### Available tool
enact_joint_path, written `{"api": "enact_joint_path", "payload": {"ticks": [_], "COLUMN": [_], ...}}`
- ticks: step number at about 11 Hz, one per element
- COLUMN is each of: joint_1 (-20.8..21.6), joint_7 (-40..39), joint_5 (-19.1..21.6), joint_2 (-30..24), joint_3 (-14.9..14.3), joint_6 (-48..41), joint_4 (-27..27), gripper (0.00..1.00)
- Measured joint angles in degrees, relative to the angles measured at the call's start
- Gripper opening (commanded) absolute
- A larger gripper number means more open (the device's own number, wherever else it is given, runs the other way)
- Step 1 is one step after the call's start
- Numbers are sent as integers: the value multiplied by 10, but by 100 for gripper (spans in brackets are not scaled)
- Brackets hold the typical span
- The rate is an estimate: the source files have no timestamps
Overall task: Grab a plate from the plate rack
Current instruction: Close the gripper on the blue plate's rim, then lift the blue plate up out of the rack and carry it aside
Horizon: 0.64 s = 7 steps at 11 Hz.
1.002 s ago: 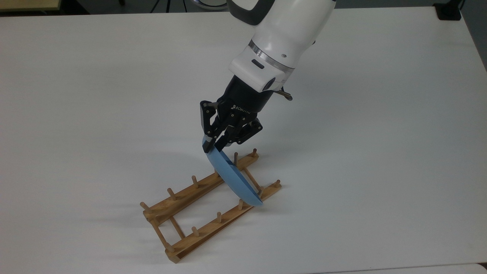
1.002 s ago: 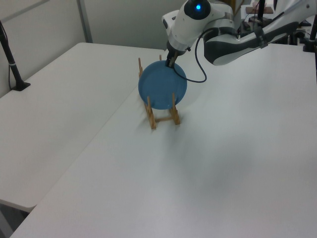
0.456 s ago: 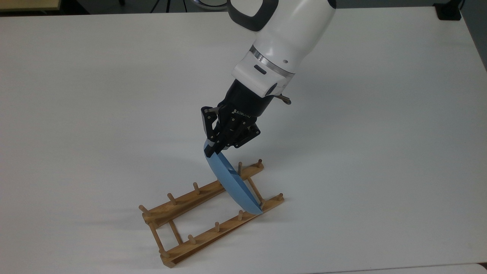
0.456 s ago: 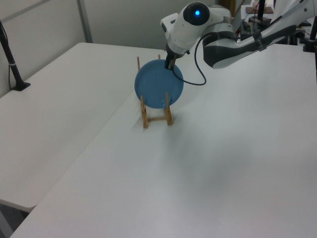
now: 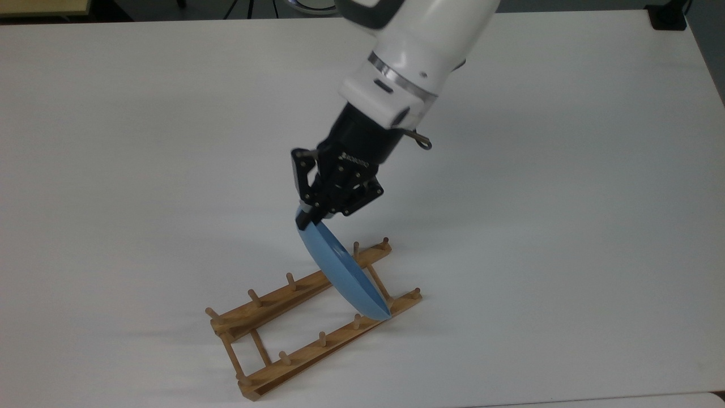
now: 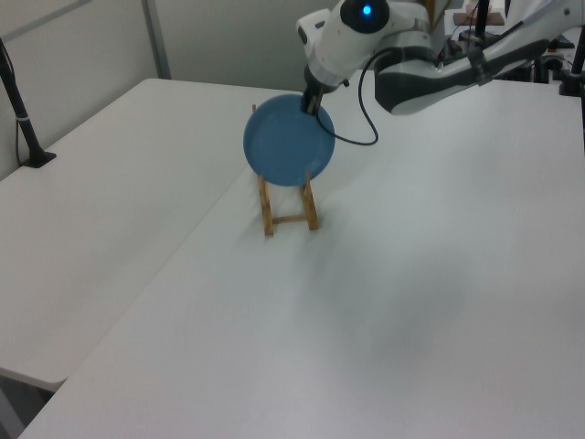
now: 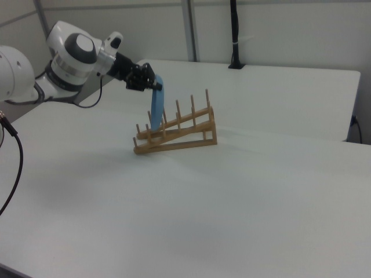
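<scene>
The gripper has its jaws clamped on the blue plate at the rim's 11 o'clock edge in the top view. The plate hides part of the wooden plate rack on the white table, its lower edge between the pegs.

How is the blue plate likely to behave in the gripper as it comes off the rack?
The plate looks stiff and holds its round shape. The gripper pinches only its top rim, and the surface looks glossy, so it may slip or swing. Its lower edge sits among the rack's pegs and could snag.
</scene>
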Motion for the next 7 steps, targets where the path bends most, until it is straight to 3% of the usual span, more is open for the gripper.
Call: {"api": "enact_joint_path", "payload": {"ticks": [1,3,5,7], "joint_1": [-9,-33,-57,-89], "joint_7": [2,0,-11,-80], "joint_5": [22,119,247,405], "joint_2": [-16,-61,-92,-97], "joint_3": [3,10,13,12], "joint_6": [2,4,4,-33], "joint_4": [4,5,-2,-29], "gripper": [2,2,2,2]}}
